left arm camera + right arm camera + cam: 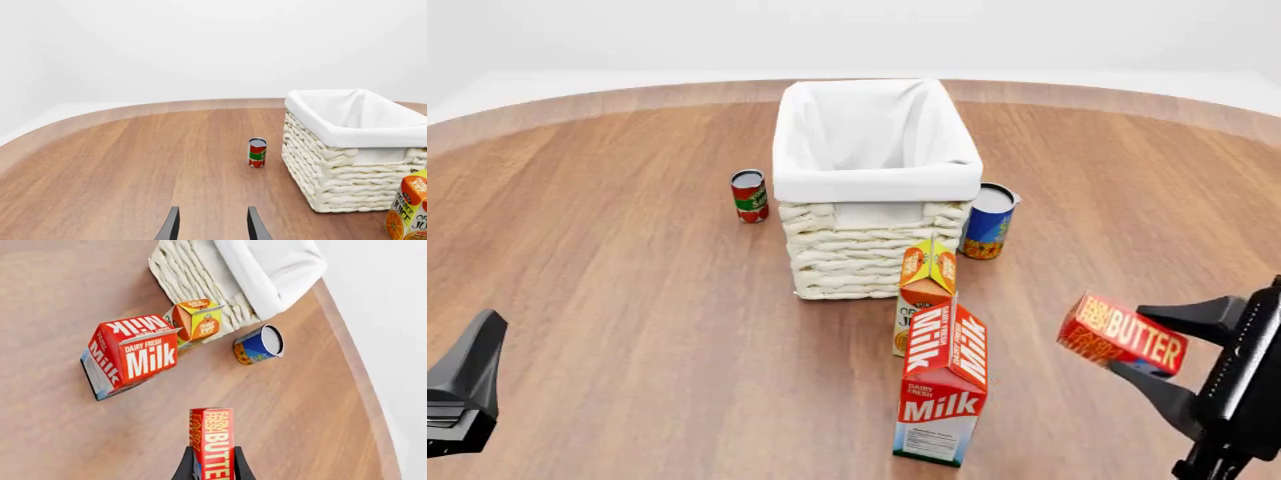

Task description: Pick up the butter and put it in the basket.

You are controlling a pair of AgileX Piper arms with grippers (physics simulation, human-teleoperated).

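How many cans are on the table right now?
2. A red can stands left of the basket; a blue can stands touching or nearly touching its right side. Others could be hidden behind the basket.

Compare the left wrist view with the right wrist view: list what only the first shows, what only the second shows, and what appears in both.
Only the left wrist view shows the red-and-green can and the open left gripper.

Only the right wrist view shows the butter clamped in the right gripper, the milk carton and the blue can.

Both show the basket, the orange juice carton and the wooden table.
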